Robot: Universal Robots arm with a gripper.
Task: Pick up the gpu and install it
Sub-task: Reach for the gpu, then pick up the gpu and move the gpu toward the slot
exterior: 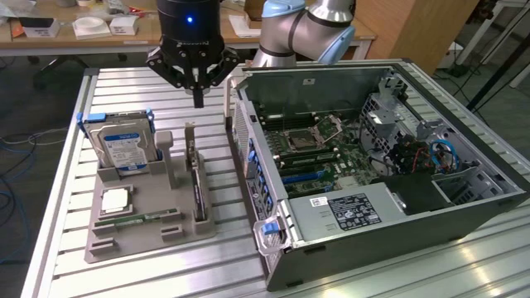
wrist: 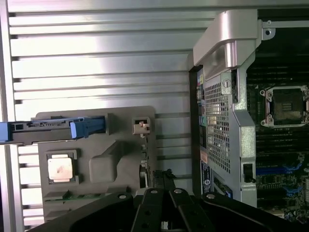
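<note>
Tool (exterior: pixel 197 94) is clenched with nothing between its fingers, and you have it hanging above the surface (exterior: pixel 124 84), just past the far end of the gpu (exterior: pixel 197 186). You can see the gpu standing on edge in the grey holder (exterior: pixel 141 239), along the holder's side on the exterior view's right. It sits lower and nearer than the tool, close beside the open computer case (exterior: pixel 373 205).

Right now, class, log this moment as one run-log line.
gripper: shut, empty, hovering over gpu | gpu: on edge in grey tray, not picked | PC case: open, beside tray
</note>
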